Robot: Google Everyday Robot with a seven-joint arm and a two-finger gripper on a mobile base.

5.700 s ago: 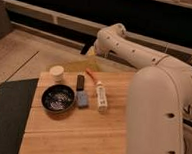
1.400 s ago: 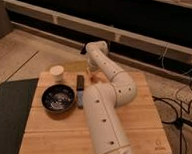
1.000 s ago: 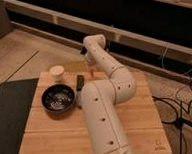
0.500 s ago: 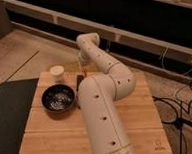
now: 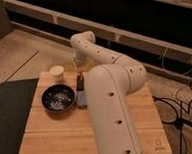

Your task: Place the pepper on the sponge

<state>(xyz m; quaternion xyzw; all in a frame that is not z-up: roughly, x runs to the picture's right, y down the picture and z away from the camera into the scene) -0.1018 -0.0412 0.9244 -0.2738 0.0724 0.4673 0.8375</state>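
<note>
The gripper hangs low over the far side of the table, just behind the black block, its fingers drawn together. A red-orange bit of the pepper shows right at its tip; whether it is gripped I cannot tell. The sponge lies nearer, past the block and beside the bowl.

High view behind the arm, angled down, gripper at far edge of table

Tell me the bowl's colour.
The bowl is black, camera view; the claw hangs beside the cup.
</note>
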